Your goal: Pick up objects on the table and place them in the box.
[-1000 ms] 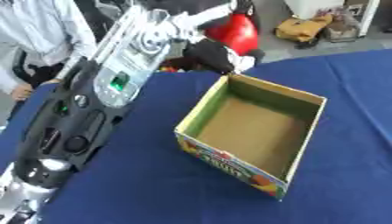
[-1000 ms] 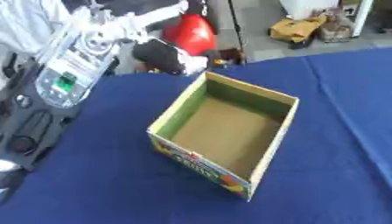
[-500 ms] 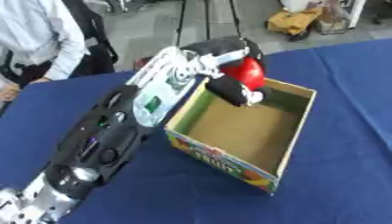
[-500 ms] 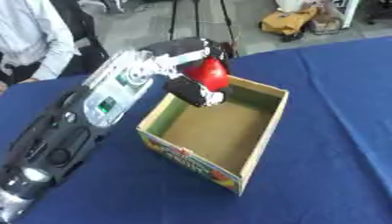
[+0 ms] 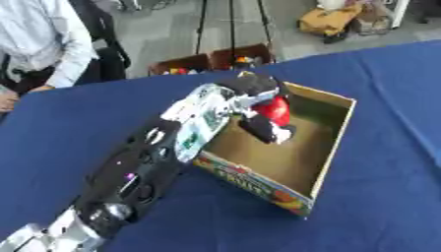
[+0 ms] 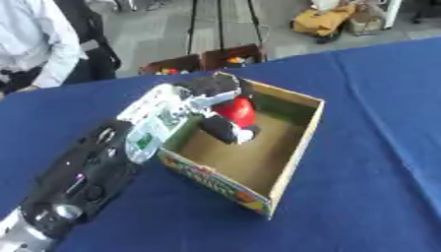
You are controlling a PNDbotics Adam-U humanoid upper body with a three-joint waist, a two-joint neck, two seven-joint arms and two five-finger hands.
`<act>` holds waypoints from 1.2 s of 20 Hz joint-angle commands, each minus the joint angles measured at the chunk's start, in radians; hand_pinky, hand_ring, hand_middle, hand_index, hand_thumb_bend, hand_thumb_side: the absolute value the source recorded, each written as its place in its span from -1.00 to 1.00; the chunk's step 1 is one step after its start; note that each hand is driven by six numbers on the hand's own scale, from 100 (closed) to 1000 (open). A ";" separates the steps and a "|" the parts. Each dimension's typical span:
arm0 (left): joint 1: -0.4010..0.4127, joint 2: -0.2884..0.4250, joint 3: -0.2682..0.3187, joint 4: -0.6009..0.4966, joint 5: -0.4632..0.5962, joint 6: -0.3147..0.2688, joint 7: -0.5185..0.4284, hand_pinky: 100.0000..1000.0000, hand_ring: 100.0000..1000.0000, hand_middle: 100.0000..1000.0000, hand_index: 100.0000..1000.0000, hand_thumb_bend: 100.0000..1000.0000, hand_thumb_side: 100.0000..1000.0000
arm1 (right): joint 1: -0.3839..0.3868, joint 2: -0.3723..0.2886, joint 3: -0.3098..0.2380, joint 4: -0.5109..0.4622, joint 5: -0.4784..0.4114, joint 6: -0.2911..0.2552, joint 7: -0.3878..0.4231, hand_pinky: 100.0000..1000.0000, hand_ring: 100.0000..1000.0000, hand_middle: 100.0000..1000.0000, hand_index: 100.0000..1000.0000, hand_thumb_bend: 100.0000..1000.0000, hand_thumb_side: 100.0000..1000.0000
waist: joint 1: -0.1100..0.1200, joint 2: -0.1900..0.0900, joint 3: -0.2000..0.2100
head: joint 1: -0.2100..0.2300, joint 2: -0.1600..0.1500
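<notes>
Covering the whole near scene, the bench (image 5: pixel 379 88) wears a dark blue cloth that runs from the lower edge up to the far side, where bare floor begins. On it sits the box (image 5: pixel 331 150), an open cardboard carton with a plain brown floor, green inner walls and a bright printed strip along its near wall; it stands askew to me, one corner pointing toward the lower right.

My left arm (image 5: pixel 146 172) comes in from the lower left, black with silver at the joints, and stretches up and across the box's left wall. At its end my left hand (image 5: pixel 258 110) hangs inside the box's opening, over the far left part of the floor, with the fingers (image 6: pixel 226 132) curled down round the red object (image 5: pixel 275 109). That object is round and glossy red, and it sits pinched between the dark fingers above and below it, within the box's walls. Whether it touches the box floor I cannot tell.

My right hand shows in neither view.

Beyond the far edge of the bench, low crates (image 5: pixel 211 61) with small coloured things stand on the floor, and a yellowish bag (image 5: pixel 331 22) lies farther back near the upper right.
</notes>
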 commanded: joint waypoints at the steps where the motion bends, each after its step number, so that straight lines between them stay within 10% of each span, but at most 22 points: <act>1: -0.015 -0.001 0.005 0.010 -0.040 -0.039 -0.022 -0.15 0.12 0.56 0.78 -1.00 -0.08 | -0.016 -0.015 -0.003 -0.012 -0.005 -0.001 0.002 0.39 0.49 0.46 0.59 -1.00 1.00 | -0.006 -0.016 0.002 | -0.001 -0.008; 9: -0.007 -0.003 0.016 0.008 -0.041 -0.117 -0.111 0.61 0.89 0.85 1.00 -0.04 0.27 | -0.017 -0.016 -0.006 -0.012 -0.005 -0.003 -0.002 0.39 0.49 0.47 0.59 -1.00 1.00 | -0.008 -0.016 0.000 | -0.035 0.001; 17: -0.009 0.027 0.085 -0.114 0.043 -0.122 -0.037 0.70 0.84 0.87 1.00 0.20 0.58 | -0.014 -0.021 -0.012 -0.012 -0.007 -0.010 -0.012 0.39 0.49 0.47 0.59 -1.00 1.00 | -0.012 -0.020 0.003 | -0.062 0.012; 24: -0.001 0.110 0.203 -0.331 0.305 -0.041 0.213 0.65 0.59 0.82 0.96 0.19 0.96 | -0.001 -0.048 -0.015 -0.012 0.000 -0.019 -0.015 0.39 0.49 0.48 0.59 -1.00 1.00 | -0.015 -0.023 0.019 | -0.069 0.032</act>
